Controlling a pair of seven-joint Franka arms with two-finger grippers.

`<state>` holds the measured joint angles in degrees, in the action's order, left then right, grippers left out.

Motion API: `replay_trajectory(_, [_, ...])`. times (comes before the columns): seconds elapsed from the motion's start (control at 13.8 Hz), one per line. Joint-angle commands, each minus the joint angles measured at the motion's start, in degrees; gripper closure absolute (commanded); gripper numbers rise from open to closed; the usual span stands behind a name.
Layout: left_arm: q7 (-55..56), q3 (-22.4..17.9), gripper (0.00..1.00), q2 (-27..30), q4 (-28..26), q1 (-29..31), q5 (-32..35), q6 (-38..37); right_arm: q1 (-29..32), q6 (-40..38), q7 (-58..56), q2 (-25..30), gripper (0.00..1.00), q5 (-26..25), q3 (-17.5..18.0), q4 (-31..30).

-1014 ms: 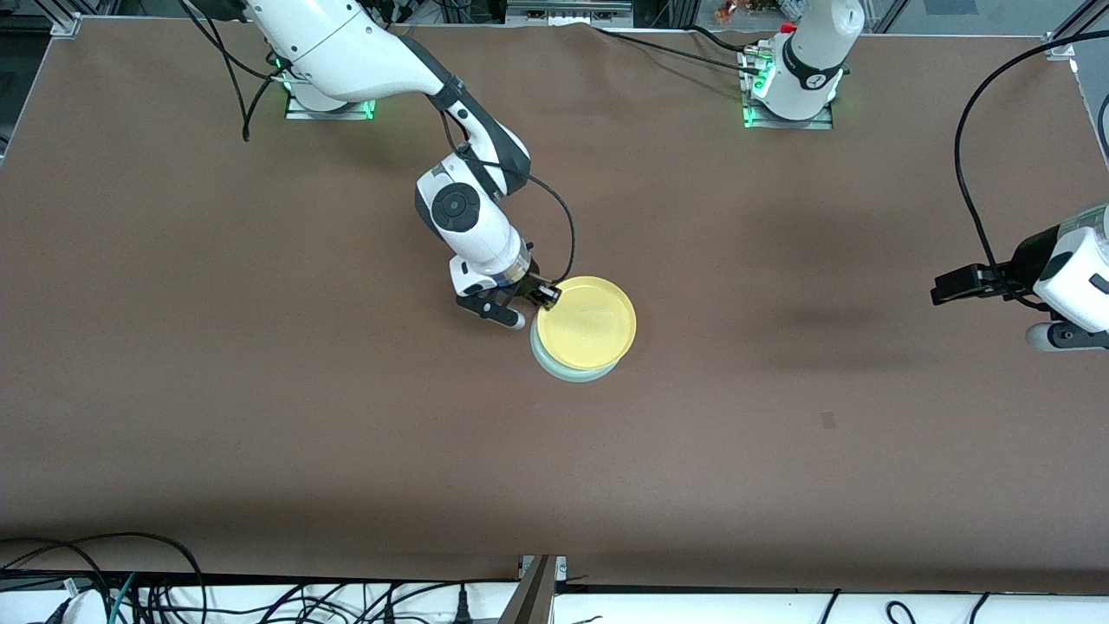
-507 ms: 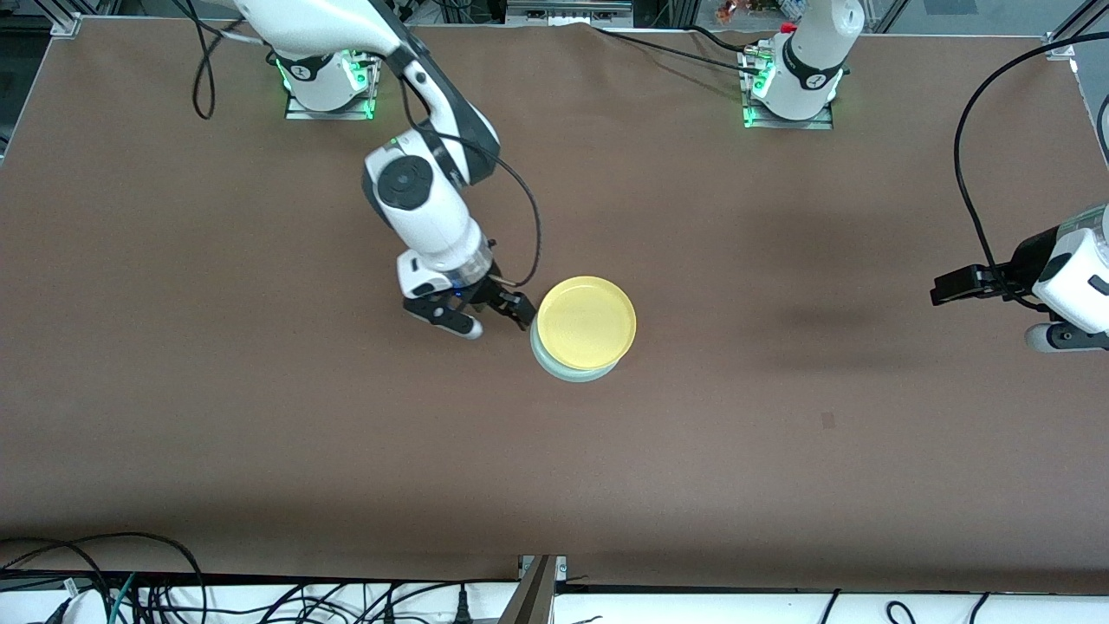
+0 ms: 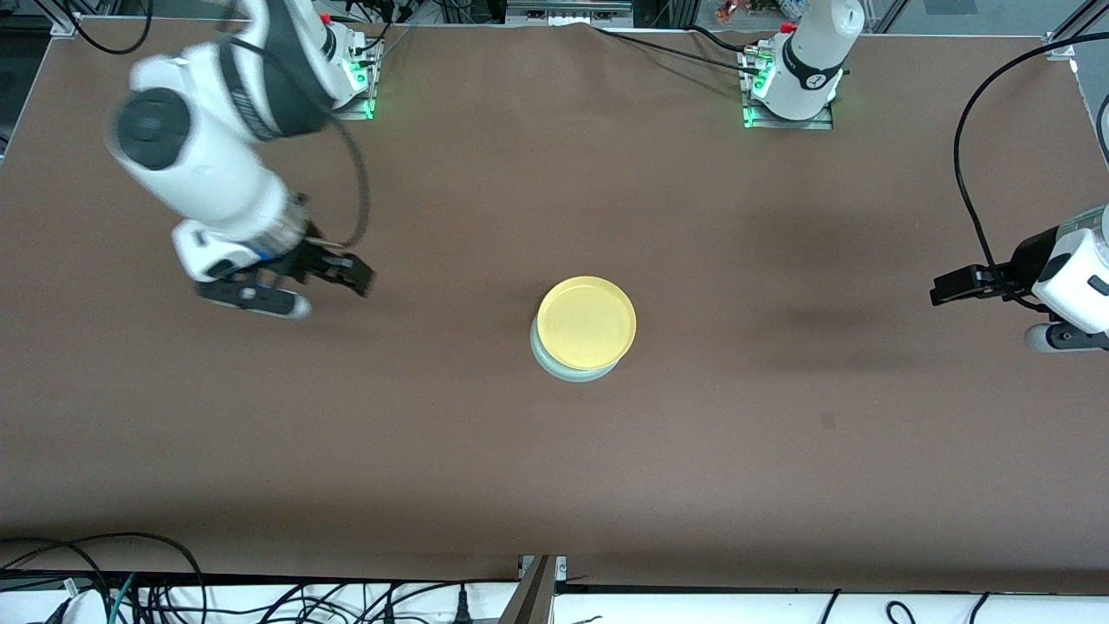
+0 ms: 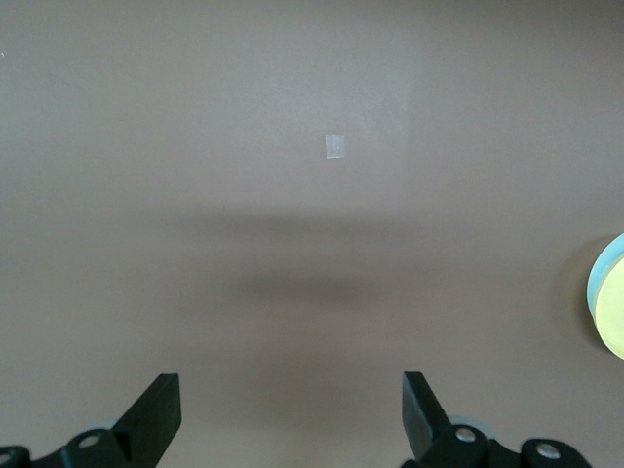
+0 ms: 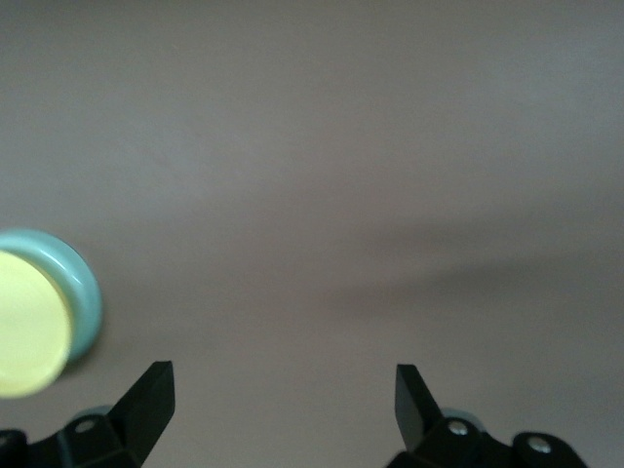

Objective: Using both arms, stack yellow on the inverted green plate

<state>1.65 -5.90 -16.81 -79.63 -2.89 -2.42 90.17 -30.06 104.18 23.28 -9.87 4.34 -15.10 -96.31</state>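
The yellow plate (image 3: pixel 586 321) lies rim up on the inverted green plate (image 3: pixel 551 364), whose pale rim shows beneath it at the edge nearer the front camera. The stack sits mid-table. My right gripper (image 3: pixel 332 297) is open and empty over bare table, well off the stack toward the right arm's end. In the right wrist view its own gripper (image 5: pixel 285 382) spans nothing, with the yellow plate (image 5: pixel 29 327) and green plate (image 5: pixel 86 285) at the frame's edge. My left gripper (image 3: pixel 988 314) waits open at the left arm's end; its wrist view shows the left gripper (image 4: pixel 291 392) empty.
Brown table surface (image 3: pixel 554 485) all round the stack. A small pale mark (image 3: pixel 827 420) lies on the table toward the left arm's end, also seen as a pale mark (image 4: pixel 334 146). Both arm bases (image 3: pixel 793 87) stand along the edge farthest from the front camera. Cables (image 3: pixel 130 581) run by the nearest edge.
My right gripper opened off the yellow plate's rim and swung away toward the right arm's end of the table. The plates stay stacked. The left arm has not moved.
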Motion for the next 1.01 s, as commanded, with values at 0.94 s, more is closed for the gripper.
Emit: replay_trajectory(0.94, [-0.33,-0.26,0.00,0.11,0.08,-0.01,-1.36,-0.09,31.91,-9.61,-19.41,12.68,0.00,-5.66,18.18,-1.77])
